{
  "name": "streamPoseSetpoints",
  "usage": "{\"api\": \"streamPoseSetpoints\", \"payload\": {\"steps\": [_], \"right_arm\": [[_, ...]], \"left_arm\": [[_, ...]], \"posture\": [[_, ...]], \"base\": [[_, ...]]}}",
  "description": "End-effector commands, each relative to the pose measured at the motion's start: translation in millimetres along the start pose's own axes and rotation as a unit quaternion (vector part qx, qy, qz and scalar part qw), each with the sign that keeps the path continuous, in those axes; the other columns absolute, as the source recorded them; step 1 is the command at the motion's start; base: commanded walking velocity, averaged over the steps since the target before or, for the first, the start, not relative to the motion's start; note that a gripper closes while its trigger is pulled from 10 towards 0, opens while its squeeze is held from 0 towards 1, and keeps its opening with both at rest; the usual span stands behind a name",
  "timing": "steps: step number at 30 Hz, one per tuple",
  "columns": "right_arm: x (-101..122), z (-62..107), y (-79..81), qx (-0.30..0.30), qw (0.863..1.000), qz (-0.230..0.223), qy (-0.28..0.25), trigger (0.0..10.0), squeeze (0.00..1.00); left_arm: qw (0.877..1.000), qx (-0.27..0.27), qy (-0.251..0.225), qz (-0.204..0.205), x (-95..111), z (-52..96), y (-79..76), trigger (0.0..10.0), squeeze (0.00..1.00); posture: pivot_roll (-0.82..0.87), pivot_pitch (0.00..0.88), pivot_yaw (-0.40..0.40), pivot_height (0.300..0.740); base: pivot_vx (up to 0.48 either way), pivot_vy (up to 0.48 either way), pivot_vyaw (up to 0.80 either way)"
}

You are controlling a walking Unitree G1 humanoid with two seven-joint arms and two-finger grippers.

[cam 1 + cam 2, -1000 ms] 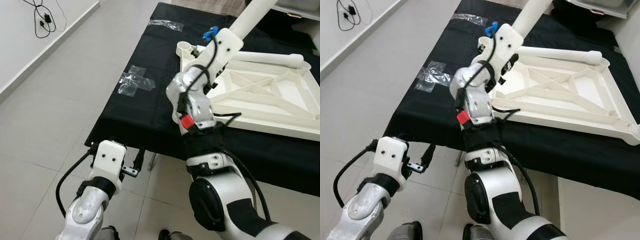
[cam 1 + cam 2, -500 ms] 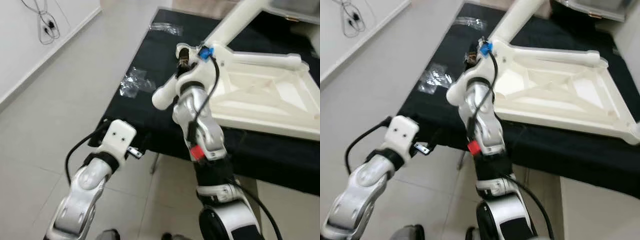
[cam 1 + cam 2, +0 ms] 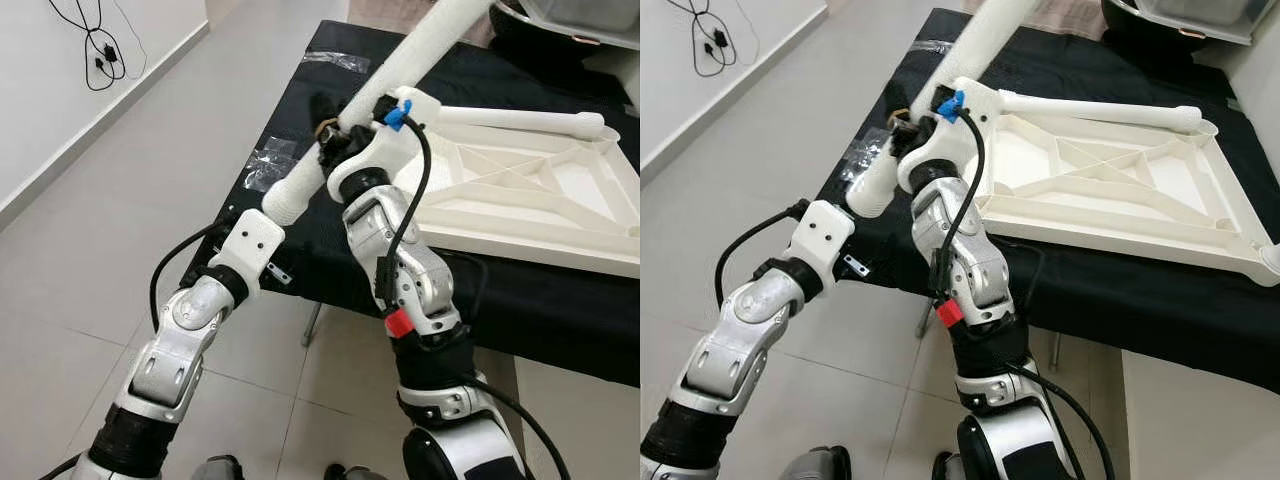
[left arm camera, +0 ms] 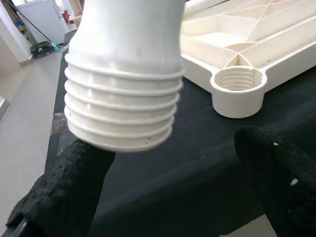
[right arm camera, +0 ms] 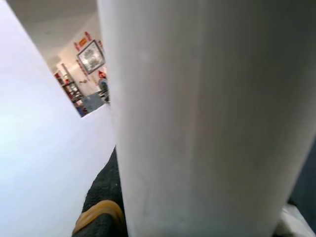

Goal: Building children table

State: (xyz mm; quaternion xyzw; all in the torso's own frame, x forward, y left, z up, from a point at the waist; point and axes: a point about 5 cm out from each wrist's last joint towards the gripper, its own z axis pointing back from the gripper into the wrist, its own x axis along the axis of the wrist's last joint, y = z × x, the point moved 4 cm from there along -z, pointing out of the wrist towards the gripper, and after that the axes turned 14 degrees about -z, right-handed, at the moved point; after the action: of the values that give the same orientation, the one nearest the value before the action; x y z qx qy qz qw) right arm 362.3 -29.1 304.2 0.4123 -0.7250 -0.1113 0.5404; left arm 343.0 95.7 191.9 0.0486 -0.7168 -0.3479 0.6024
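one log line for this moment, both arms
right tool: shut on table leg | left tool: open below threaded end | corner socket: empty

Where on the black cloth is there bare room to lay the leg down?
Bare black cloth runs along the near edge, in front of the upturned tabletop. A smaller strip lies around the clear tape patch at the left edge. It is crowded near the tabletop's left corner, where the right hand grips the white leg and the left hand waits under its threaded end.

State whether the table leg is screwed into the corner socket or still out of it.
Out. The leg's threaded end hangs in the air apart from the socket, which is empty. The right gripper holds the leg.
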Motion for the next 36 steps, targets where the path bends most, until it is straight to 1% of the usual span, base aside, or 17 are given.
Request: {"api": "streamPoseSetpoints", "payload": {"steps": [1, 6, 8, 12, 16, 19, 20, 23, 24, 28, 31, 32, 33, 34, 36], "right_arm": [[-39.9, 23.0, -11.7, -0.018, 0.997, -0.054, 0.058, 10.0, 0.0], [-42.7, 26.2, -12.2, -0.015, 0.996, -0.051, 0.066, 10.0, 0.0], [-44.3, 27.9, -15.2, -0.02, 0.996, -0.045, 0.069, 10.0, 0.0], [-44.6, 28.4, -16.8, -0.019, 0.996, -0.048, 0.072, 10.0, 0.0], [-40.3, 27.4, -14.6, -0.015, 0.997, -0.049, 0.066, 10.0, 0.0], [-39.0, 27.4, -14.0, -0.014, 0.997, -0.049, 0.064, 10.0, 0.0], [-37.1, 27.7, -12.9, -0.011, 0.997, -0.052, 0.061, 10.0, 0.0], [-36.0, 27.8, -12.1, -0.01, 0.997, -0.054, 0.058, 10.0, 0.0], [-35.3, 28.1, -10.3, -0.007, 0.997, -0.054, 0.057, 10.0, 0.0], [-35.2, 28.3, -9.2, -0.005, 0.997, -0.055, 0.057, 10.0, 0.0], [-35.5, 28.9, -8.1, -0.003, 0.997, -0.054, 0.058, 10.0, 0.0], [-35.9, 29.4, -7.1, -0.001, 0.997, -0.054, 0.058, 10.0, 0.0], [-35.9, 29.4, -7.1, -0.001, 0.997, -0.054, 0.058, 10.0, 0.0], [-36.7, 30.0, -6.2, 0.001, 0.997, -0.055, 0.061, 10.0, 0.0], [-37.5, 30.8, -5.7, 0.003, 0.997, -0.055, 0.062, 10.0, 0.0]], "left_arm": [[1.0, -0.011, -0.014, 0.004, 2.3, -3.0, -3.9, 10.0, 0.0], [1.0, -0.009, -0.015, 0.006, 1.5, -4.7, -2.9, 10.0, 0.0], [1.0, -0.017, -0.018, 0.002, 2.1, -6.4, -5.8, 10.0, 0.0], [1.0, -0.019, -0.022, 0.003, 2.1, -8.8, -8.6, 10.0, 0.0], [0.999, -0.032, -0.012, 0.002, -2.2, -9.8, -14.5, 10.0, 0.0], [0.999, -0.036, -0.009, 0.003, -3.7, -9.7, -16.0, 10.0, 0.0], [0.999, -0.046, 0.0, 0.01, -8.5, -9.2, -21.0, 10.0, 0.0], [0.999, -0.052, 0.006, 0.015, -11.2, -8.8, -24.4, 10.0, 0.0], [0.998, -0.056, 0.007, 0.015, -11.5, -9.1, -27.7, 10.0, 0.0], [0.998, -0.058, 0.009, 0.015, -12.2, -10.0, -29.4, 10.0, 0.0], [0.998, -0.061, 0.011, 0.023, -13.3, -10.8, -31.0, 10.0, 0.0], [0.998, -0.058, 0.012, 0.022, -14.0, -11.4, -30.8, 4.9, 0.0], [0.998, -0.058, 0.012, 0.022, -14.0, -11.4, -30.8, 4.9, 0.0], [0.998, -0.057, 0.011, 0.022, -14.0, -11.9, -30.5, 0.0, 0.0], [0.998, -0.056, 0.01, 0.021, -13.9, -12.1, -30.6, 0.0, 0.0]], "posture": [[0.12, 0.151, -0.085, 0.74], [0.12, 0.15, -0.085, 0.74], [0.12, 0.151, -0.085, 0.74], [0.12, 0.15, -0.085, 0.74], [0.12, 0.151, -0.085, 0.74], [0.11, 0.151, -0.085, 0.74], [0.11, 0.151, -0.085, 0.74], [0.11, 0.151, -0.085, 0.74], [0.12, 0.149, -0.084, 0.74], [0.12, 0.15, -0.085, 0.74], [0.11, 0.147, -0.083, 0.74], [0.11, 0.147, -0.083, 0.74], [0.11, 0.147, -0.083, 0.74], [0.11, 0.147, -0.084, 0.74], [0.11, 0.147, -0.084, 0.74]], "base": [[0.0, 0.0, 0.0], [0.0, 0.0, 0.0], [0.0, 0.0, 0.0], [0.0, 0.0, 0.0], [0.0, 0.0, 0.0], [0.0, 0.0, 0.0], [0.0, 0.0, 0.0], [0.0, 0.0, 0.0], [0.0, 0.0, 0.0], [0.0, 0.0, 0.0], [0.0, 0.0, 0.0], [0.0, 0.0, 0.0], [0.0, 0.0, 0.0], [0.0, 0.0, 0.0], [0.0, 0.0, 0.0]]}}
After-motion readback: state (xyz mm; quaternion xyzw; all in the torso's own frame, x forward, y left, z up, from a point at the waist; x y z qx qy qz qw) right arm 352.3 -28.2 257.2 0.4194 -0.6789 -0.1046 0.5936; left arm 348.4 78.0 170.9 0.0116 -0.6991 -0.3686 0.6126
